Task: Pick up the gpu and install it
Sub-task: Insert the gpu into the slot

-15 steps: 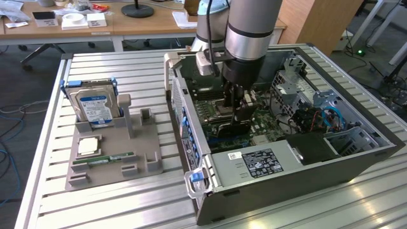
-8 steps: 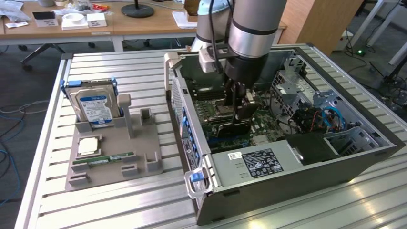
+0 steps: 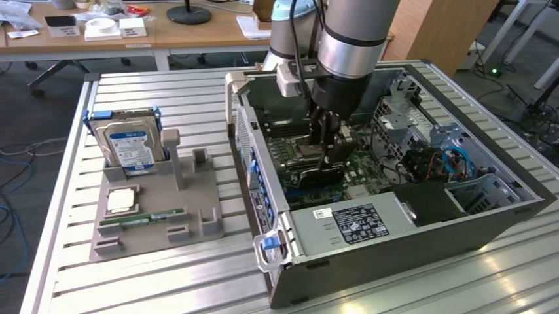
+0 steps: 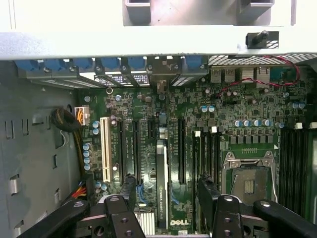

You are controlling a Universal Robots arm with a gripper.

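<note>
Both fingers (image 4: pixel 128 191) of the gripper (image 4: pixel 167 192) stand wide apart, and the gpu (image 4: pixel 161 181) rises edge-on in the gap between them, touching neither as far as the wrist view shows. The card sits upright in a long slot a little way from the CPU socket (image 4: pixel 249 184), with its bracket end pointing at the rear wall of the case (image 4: pixel 148 47).

In the exterior view the gripper (image 3: pixel 330 156) hangs low inside the case (image 3: pixel 410 252), directly over the dark card (image 3: pixel 316 178), which lies just beside the socket there too.

Judging by this, the card is already placed and the step in hand is seating and letting go. To do it well, any push should go straight down along the slot, spread evenly over the card's top edge so that neither end rides high. The bracket should meet the rear opening squarely. The fingers should stay off the nearby capacitors and the latch by the socket. Whether the card is fully home cannot be told from here.
</note>
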